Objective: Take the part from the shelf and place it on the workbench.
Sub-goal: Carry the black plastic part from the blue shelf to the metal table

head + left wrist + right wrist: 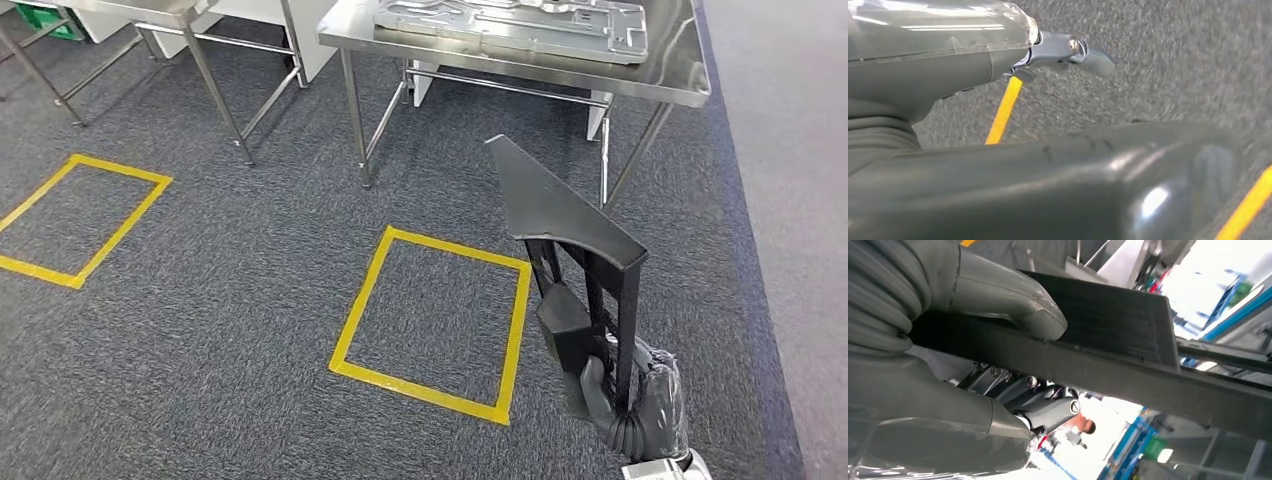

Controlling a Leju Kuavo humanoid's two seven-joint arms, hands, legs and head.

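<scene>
The right hand (625,395), at 5 o'clock in the head view, grips the black part (560,215) by its lower frame bars, with the flat panel standing up and tilted. It looks stiff, moulded and rather light, but top-heavy. The steel surface (680,70) lies at 12 o'clock. The left hand (1068,52) holds nothing, fingers apart.

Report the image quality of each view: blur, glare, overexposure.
Head view: evenly lit and sharp, mild glare on the steel workbench. Left wrist view: carpet motion-blurred, highlights on the robot hand. Right wrist view: background blown out white; the black part stays dark.
</scene>
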